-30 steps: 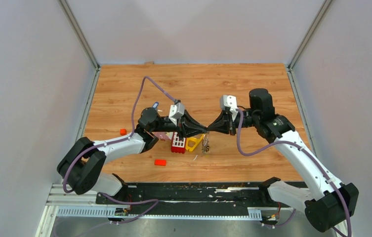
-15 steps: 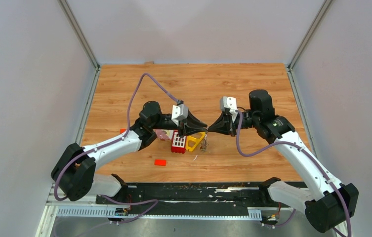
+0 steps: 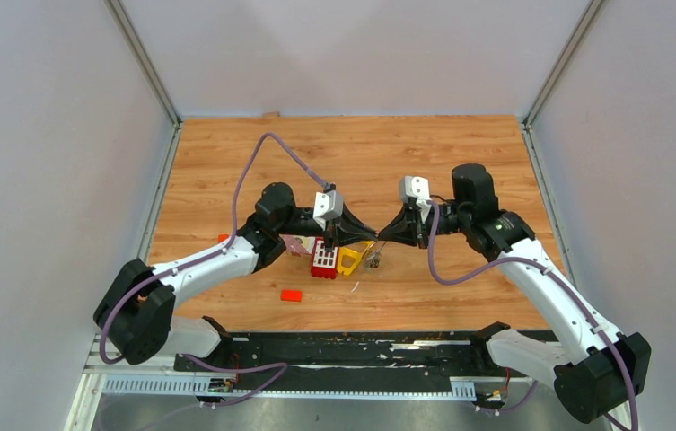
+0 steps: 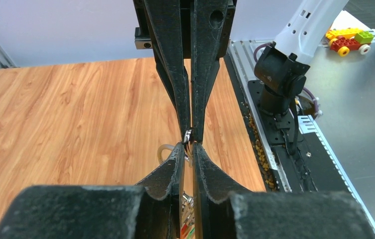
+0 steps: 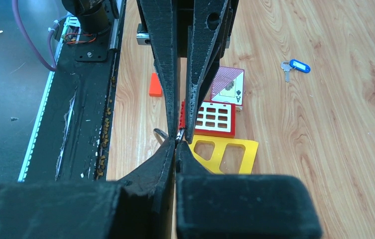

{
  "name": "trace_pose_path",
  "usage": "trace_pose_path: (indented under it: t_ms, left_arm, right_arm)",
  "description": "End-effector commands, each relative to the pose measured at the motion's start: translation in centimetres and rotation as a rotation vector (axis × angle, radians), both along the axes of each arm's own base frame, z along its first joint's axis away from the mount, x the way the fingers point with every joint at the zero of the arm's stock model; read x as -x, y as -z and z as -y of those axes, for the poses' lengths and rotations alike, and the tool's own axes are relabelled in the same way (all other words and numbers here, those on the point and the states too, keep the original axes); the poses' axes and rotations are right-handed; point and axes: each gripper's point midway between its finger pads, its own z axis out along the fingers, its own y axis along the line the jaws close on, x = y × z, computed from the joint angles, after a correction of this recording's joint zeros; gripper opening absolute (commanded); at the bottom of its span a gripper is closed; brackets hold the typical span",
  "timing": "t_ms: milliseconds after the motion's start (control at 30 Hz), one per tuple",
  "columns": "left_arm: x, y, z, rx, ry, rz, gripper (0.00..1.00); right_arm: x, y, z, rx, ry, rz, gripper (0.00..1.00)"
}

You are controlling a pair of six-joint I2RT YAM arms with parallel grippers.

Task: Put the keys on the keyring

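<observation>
Right gripper pressed shut, pinching the keyring — keys dangle beneath it, beside the yellow frame. Left gripper tips meet the ring, a sliver apart — whether they grip, I cannot tell.

On the wooden table a red grid block sits just left of a yellow triangular frame. A playing card, seemingly an ace, lies further left, and a small red block nearer.
</observation>
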Motion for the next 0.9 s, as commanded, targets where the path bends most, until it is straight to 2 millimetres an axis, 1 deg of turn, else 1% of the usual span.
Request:
trace_pose_path:
  t_ms: [0, 200, 367, 433, 533, 633, 867]
  left_arm:
    - [0.1, -2.0, 0.4, 0.047, 0.030, 0.040, 0.17]
    - [0.6, -2.5, 0.5, 0.062, 0.055, 0.031, 0.15]
    - [0.9, -2.4, 0.5, 0.059, 0.079, 0.021, 0.13]
    - [1.1, -2.2, 0.5, 0.057, 0.087, 0.014, 0.10]
    - [1.0, -2.2, 0.5, 0.056, 0.086, 0.006, 0.03]
    - [0.9, -2.1, 0.6, 0.054, 0.081, -0.002, 0.00]
    - [-0.4, -1.7, 1.0, 0.032, 0.021, -0.036, 0.00]
  right_arm:
    - [-0.3, -1.0, -0.1, -0.024, -0.011, 0.049, 0.00]
    - [-0.5, -0.7, -0.2, -0.019, -0.005, 0.040, 0.00]
    - [-0.7, -0.6, -0.2, -0.014, 0.001, 0.039, 0.00]
    - [-0.8, -0.5, -0.2, -0.010, 0.006, 0.037, 0.00]
    - [-0.9, -0.5, -0.2, -0.008, 0.009, 0.036, 0.00]
    - [-1.0, -0.5, -0.2, -0.008, 0.009, 0.031, 0.00]
    - [-0.6, -0.8, -0.2, -0.016, -0.002, 0.029, 0.00]
